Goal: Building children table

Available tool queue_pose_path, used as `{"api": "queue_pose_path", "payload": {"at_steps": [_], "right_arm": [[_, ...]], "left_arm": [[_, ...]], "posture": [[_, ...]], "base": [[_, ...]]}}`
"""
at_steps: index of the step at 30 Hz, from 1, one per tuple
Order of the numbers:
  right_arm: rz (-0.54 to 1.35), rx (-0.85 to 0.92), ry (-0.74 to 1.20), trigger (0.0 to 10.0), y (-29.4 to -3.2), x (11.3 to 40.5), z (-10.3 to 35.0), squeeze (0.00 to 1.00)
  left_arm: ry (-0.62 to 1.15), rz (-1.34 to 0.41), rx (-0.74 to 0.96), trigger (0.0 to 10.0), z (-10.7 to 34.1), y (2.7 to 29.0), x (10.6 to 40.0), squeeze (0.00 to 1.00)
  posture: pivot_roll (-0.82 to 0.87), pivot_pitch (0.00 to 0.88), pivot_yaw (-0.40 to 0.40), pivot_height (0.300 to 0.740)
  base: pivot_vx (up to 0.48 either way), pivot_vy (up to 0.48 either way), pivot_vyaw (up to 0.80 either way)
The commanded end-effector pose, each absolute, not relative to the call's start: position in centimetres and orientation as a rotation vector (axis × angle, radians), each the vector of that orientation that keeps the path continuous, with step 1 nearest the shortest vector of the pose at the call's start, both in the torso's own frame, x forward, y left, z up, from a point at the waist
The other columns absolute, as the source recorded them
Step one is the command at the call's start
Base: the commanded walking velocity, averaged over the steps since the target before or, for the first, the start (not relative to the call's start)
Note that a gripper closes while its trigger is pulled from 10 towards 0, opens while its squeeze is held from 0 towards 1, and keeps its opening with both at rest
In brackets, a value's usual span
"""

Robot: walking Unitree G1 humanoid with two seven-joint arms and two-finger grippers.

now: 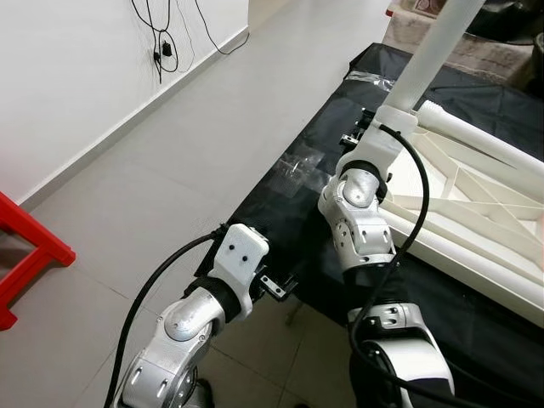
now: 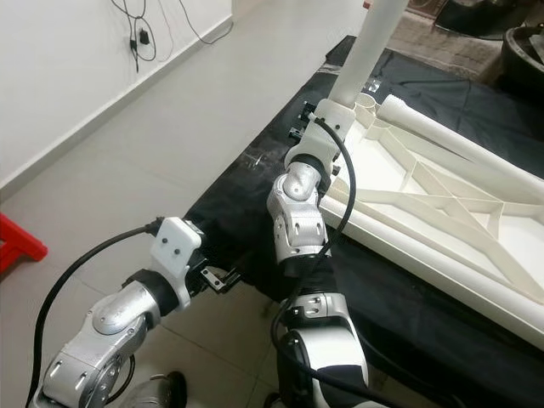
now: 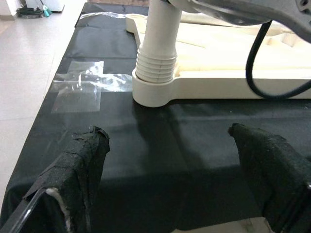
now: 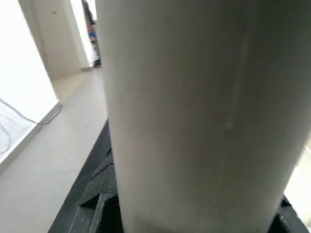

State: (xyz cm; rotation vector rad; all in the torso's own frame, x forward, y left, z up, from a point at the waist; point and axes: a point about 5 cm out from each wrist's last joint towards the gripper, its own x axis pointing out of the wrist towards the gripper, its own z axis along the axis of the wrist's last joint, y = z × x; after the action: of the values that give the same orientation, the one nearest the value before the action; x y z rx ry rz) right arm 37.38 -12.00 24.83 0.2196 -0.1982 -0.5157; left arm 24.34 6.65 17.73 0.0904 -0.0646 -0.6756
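Floor tiles run grey beside a black sheet spread flat on a table, on which lies an upturned white children's tabletop, its ribbed underside facing up; one white leg stands upright in the corner socket nearest the robot, its threaded collar sitting at the socket's rim, its long axis near vertical; a second leg lies flat along the tabletop's far edge; the right gripper reaches up to the standing leg near its base, and the right wrist view presses so close to the white tube that whether its fingers grip it cannot be told; the left gripper hovers low over the sheet's near edge, its black padded fingers spread wide and holding nothing, the socket straight ahead of them and well apart; the right arm is clearly the nearer to the leg, so seating it probably falls to that side; a red stool stands by the wall; cables hang from a socket; no containers are in view.
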Motion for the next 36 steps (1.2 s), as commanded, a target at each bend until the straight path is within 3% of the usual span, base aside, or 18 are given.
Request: {"api": "queue_pose_path", "payload": {"at_steps": [1,9,13,14,22,23,28,36], "right_arm": [[-0.644,0.203,-0.087,10.0,-13.9,37.1,21.9,0.0],[-0.575,0.21,-0.247,10.0,-13.3,36.8,25.3,0.0],[-0.359,0.251,-0.5,10.0,-13.4,35.2,30.7,0.0],[-0.302,0.257,-0.535,10.0,-13.2,34.9,31.5,0.0],[-0.079,0.342,-0.479,10.0,-12.0,33.9,30.7,0.0],[-0.028,0.359,-0.446,10.0,-11.6,33.7,30.0,0.0],[0.069,0.377,-0.357,10.0,-11.0,32.9,27.5,0.0],[0.224,0.371,-0.31,10.0,-10.0,31.1,26.3,0.0]], "left_arm": [[-0.056,-0.69,0.088,10.0,17.4,6.6,24.5,0.0],[-0.063,-0.691,0.092,10.0,17.3,6.4,25.0,0.0],[-0.066,-0.687,0.088,10.0,17.3,6.1,25.6,0.0],[-0.063,-0.694,0.071,10.0,17.3,6.0,25.7,1.0],[-0.104,-0.695,0.171,10.0,17.7,5.2,26.2,1.0],[-0.119,-0.674,0.22,10.0,17.9,5.1,26.6,0.0],[-0.169,-0.585,0.355,10.0,18.6,5.2,28.3,0.0],[-0.133,-0.567,0.33,10.0,17.9,5.8,30.0,0.0]], "posture": [[0.19,0.181,-0.098,0.74],[0.19,0.16,-0.095,0.74],[0.18,0.131,-0.088,0.74],[0.18,0.123,-0.085,0.74],[0.17,0.096,-0.081,0.74],[0.17,0.082,-0.078,0.74],[0.16,0.056,-0.071,0.74],[0.14,0.022,-0.058,0.74]], "base": [[0.0,0.0,0.0],[0.0,0.0,0.0],[0.0,0.0,0.0],[0.0,0.0,0.0],[0.0,0.0,0.0],[0.0,0.0,0.0],[0.0,0.0,0.0],[0.0,0.0,0.0]]}}
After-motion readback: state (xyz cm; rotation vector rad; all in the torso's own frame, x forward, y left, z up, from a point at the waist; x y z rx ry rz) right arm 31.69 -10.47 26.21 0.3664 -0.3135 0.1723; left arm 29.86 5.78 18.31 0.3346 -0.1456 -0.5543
